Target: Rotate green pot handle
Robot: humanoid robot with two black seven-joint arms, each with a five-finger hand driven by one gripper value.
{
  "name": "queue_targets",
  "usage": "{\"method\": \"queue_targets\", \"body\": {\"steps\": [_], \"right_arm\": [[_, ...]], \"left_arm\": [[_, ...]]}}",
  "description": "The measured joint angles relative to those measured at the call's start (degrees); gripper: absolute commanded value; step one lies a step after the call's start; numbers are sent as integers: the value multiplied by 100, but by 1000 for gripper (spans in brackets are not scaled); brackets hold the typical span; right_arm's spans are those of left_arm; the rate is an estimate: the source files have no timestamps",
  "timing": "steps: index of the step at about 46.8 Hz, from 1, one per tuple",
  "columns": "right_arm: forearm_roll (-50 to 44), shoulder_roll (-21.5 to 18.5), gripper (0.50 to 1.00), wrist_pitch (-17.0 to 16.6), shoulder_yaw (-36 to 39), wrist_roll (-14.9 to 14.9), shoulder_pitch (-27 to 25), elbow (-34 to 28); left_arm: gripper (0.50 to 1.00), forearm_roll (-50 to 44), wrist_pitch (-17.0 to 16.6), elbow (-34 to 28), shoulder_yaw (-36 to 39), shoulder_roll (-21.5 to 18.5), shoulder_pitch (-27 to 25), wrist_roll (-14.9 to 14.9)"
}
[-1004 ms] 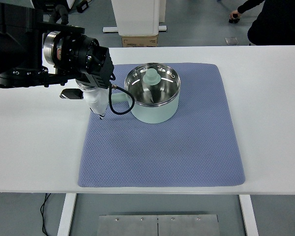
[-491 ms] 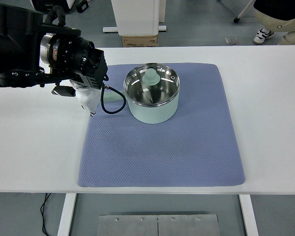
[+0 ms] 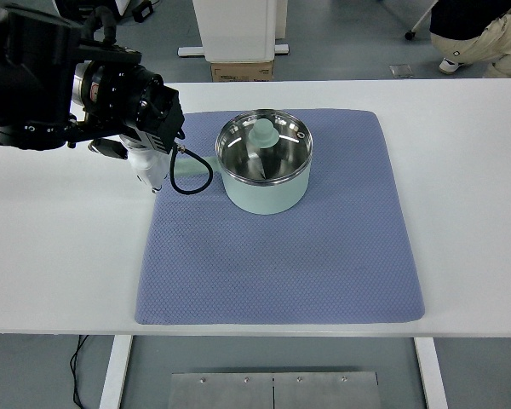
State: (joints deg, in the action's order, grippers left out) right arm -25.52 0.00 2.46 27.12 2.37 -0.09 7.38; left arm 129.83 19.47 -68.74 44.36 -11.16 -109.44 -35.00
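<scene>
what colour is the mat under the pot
Blue-grey with a fine dotted weave mat, head view.

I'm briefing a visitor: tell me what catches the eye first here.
The pale green pot with its shiny steel inside stands at the back of a blue-grey mat on the white table. From the left, the bulky black left arm reaches in, its left hand beside the pot's handle.

Black left arm [image 3: 43, 81], silver wrist ring, looped black cable [image 3: 190, 175]

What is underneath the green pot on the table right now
A blue-grey mat lies under the green pot, spread on the white table. The patch directly beneath the pot is covered by it.
</scene>
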Motion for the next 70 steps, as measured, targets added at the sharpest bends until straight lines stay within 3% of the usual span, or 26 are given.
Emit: {"method": "queue_targets", "body": {"steps": [28,70], "right_arm": [[1,0,1000,0,-1,0,1,0],[-2,0,1000,0,1,0,0,0]], "left_arm": [[1000,18,-364,-7,34,-61,-160,0],[1000,18,-470,-245,-435,-209,-270,0]]}}
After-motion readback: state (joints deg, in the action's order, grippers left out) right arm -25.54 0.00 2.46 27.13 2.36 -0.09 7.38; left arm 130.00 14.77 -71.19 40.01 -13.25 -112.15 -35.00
